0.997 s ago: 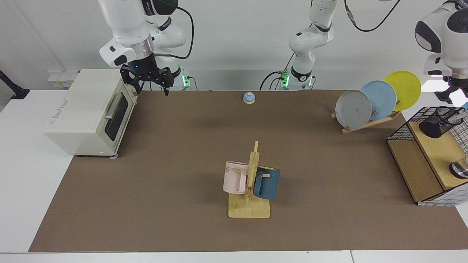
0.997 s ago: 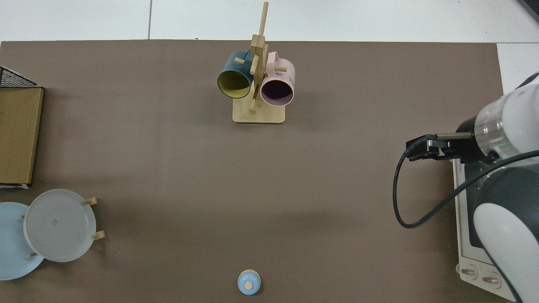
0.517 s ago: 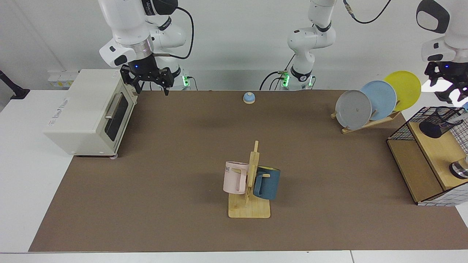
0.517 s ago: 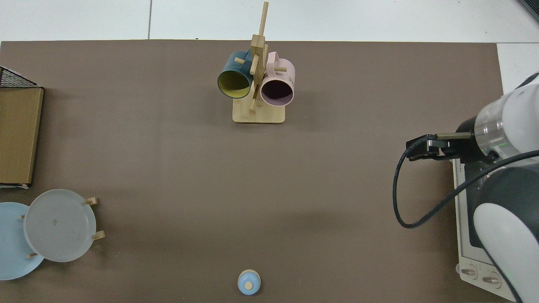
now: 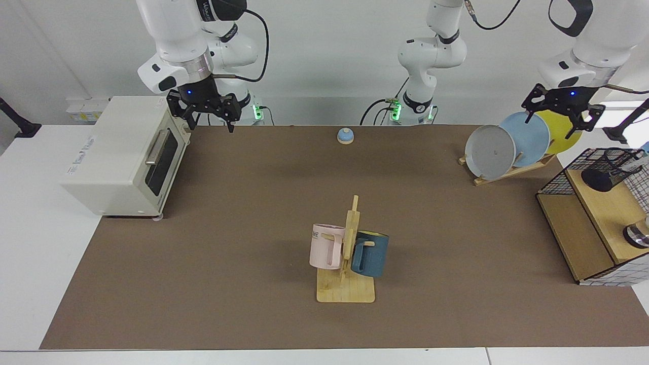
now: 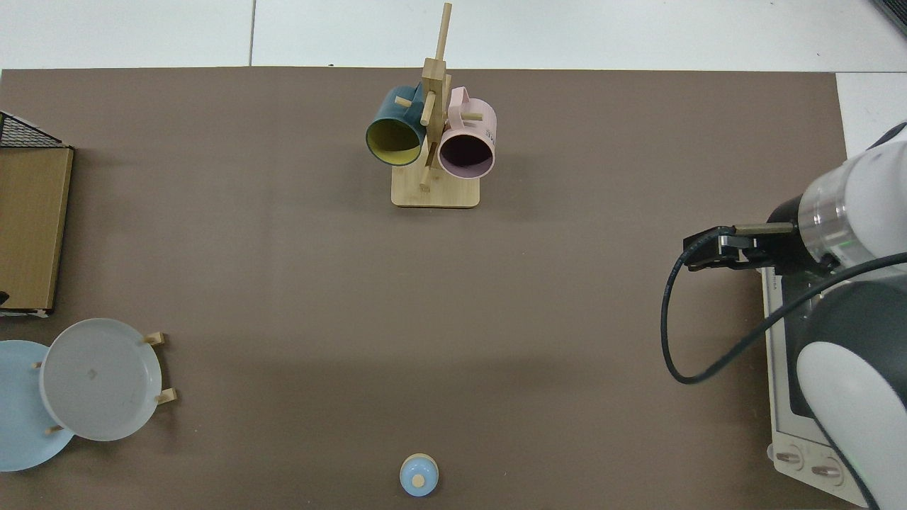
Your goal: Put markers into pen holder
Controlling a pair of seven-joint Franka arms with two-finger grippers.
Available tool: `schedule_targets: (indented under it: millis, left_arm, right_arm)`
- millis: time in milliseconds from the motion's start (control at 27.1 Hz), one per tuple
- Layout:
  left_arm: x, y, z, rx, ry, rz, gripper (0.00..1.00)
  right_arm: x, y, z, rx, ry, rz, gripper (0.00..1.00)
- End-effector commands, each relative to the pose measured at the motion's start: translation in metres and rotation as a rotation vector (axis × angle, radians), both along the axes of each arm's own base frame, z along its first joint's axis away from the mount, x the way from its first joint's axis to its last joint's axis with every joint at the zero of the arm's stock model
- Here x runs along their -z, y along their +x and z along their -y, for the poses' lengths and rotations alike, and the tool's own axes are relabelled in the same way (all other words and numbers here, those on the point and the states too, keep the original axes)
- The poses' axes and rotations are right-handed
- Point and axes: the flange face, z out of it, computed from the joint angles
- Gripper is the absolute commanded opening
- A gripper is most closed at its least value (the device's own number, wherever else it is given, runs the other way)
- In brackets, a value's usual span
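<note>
Left arm has swung away from the pen holder (image 5: 608, 170); left gripper (image 5: 559, 117) now hangs over the plates (image 5: 525, 139), fingers apart, empty. Right gripper (image 5: 205, 117) waits by the toaster oven (image 5: 119, 157), fingers apart. Holder sits on the wooden shelf (image 5: 606, 215) at the table's edge. Marker (image 5: 634, 163) leans in it, tip poking past the rim. Light, stiff, smooth plastic; I'd grip mid-barrel. Pink mug (image 5: 325, 246) has lettering ending "ME"; the rest is unreadable.
</note>
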Motion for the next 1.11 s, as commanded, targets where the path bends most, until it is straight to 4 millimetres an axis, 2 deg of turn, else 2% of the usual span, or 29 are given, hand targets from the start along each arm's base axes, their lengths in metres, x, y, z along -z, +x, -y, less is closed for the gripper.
schedule_targets:
  millis: [0,185,369,701,886,1071]
  left_arm:
    - [-0.006,-0.016,0.023,-0.133,-0.095,-0.018,1.0]
    - [-0.012,-0.023,0.041,-0.232,-0.099,-0.03,1.0]
    - [-0.017,-0.024,0.043,-0.308,-0.094,-0.008,1.0]
    - [-0.027,-0.011,0.038,-0.377,-0.084,0.019,1.0]
    - [-0.034,0.003,0.047,-0.369,-0.078,0.006,1.0]
    - [-0.036,0.005,0.047,-0.37,-0.078,0.0,1.0]
  right_arm:
    - [-0.001,-0.004,0.004,-0.025,0.007,0.002,1.0]
    - [-0.001,-0.004,0.004,-0.027,0.007,0.002,1.0]
    - [-0.001,-0.004,0.004,-0.027,0.007,0.002,1.0]
    - [-0.002,-0.004,0.004,-0.027,0.007,0.004,1.0]
    - [-0.001,-0.004,0.004,-0.027,0.007,0.0,1.0]
    - [-0.002,-0.004,0.004,-0.027,0.007,0.003,1.0]
